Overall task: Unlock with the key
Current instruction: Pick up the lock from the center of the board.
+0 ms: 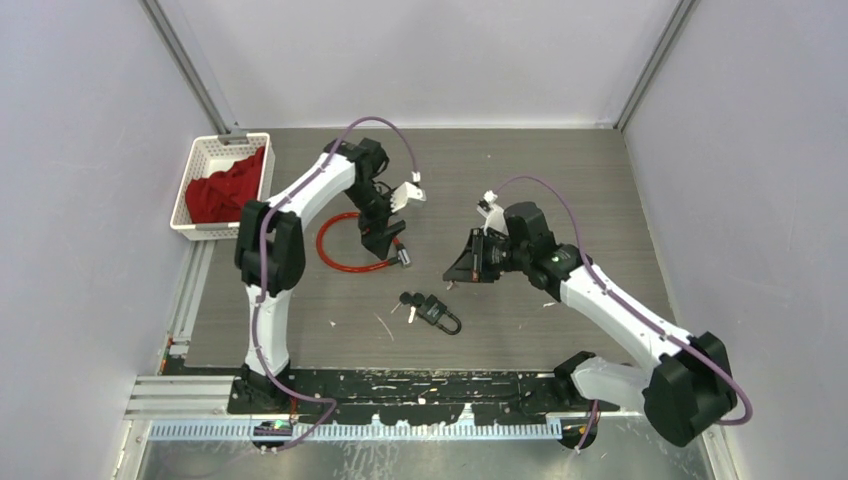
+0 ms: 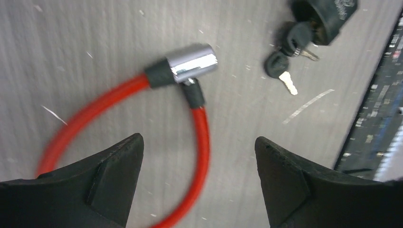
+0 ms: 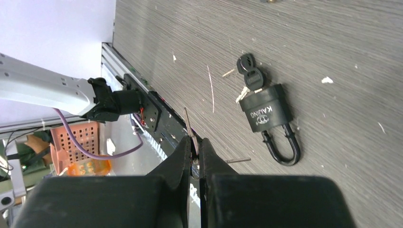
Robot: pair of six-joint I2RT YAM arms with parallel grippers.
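Observation:
A red cable lock [image 1: 340,250] lies looped on the table, its silver lock cylinder [image 2: 192,64] at the loop's end. My left gripper [image 2: 198,141] hangs open just above it, the red cable [image 2: 95,111] passing under the gap between the jaws. A black padlock [image 1: 441,316] lies nearer the front, with black-headed keys [image 3: 251,73] beside its body [image 3: 265,111]. My right gripper [image 3: 196,142] is shut on a thin metal key [image 3: 189,124], whose blade sticks out past the fingertips. In the top view this gripper [image 1: 458,272] hovers to the right of the cable lock and above the padlock.
A white basket [image 1: 195,160] holding a red cloth stands at the table's back left. A black rail [image 1: 420,385] runs along the near edge by the arm bases. Small white scraps are scattered on the grey tabletop.

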